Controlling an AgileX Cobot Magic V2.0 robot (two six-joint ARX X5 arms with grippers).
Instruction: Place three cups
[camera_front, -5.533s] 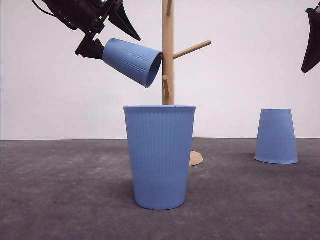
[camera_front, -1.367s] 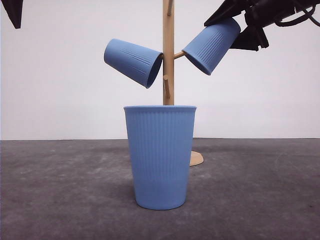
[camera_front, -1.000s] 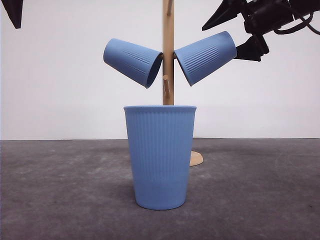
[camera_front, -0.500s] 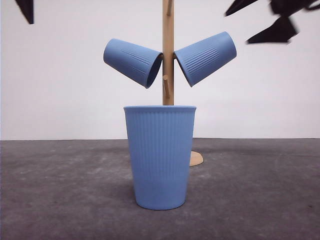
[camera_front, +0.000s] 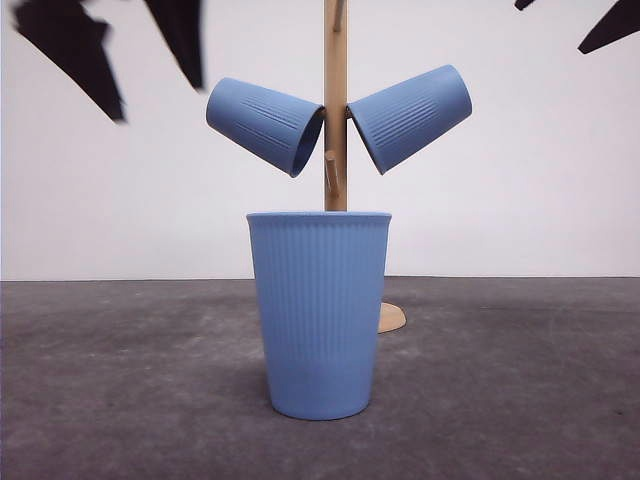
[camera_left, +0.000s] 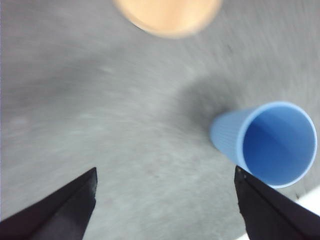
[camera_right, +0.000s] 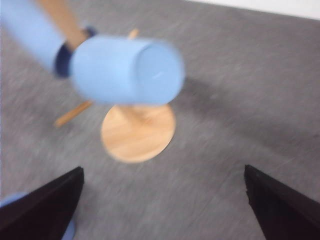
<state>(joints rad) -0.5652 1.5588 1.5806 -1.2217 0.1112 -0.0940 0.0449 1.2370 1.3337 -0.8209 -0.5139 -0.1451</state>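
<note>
two of the three cups are already hung on the wooden stand (camera_front: 335, 110): the left cup (camera_front: 264, 123) and the right cup (camera_front: 410, 115) are each tipped mouth-inward onto a peg, either side of the post. the third cup (camera_front: 320, 312) is left standing upright on the grey table (camera_front: 520, 400), mouth up, in front of the stand and near the camera.

these cups can be judged light and thin-walled, probably plastic, so a hard squeeze near the open rim would likely flex it. the ribbing on the sides should give decent grip, so slipping isn't expected to be a big worry. the standing cup is probably best taken across the wall a bit below the rim, or lower down where the taper is stiffer, then tipped so the mouth can be slid over a free peg.

the left gripper (camera_left: 165, 205) is seen up high in the front view, blurred, over the left side of the table. in its wrist view the fingers are spread wide with nothing between them, and the standing cup is seen from above, off to one side. the right gripper (camera_right: 162, 200) is raised at the upper right corner of the front view, fingers also wide apart and empty, with the stand's round base (camera_right: 138, 132) below it.
</note>
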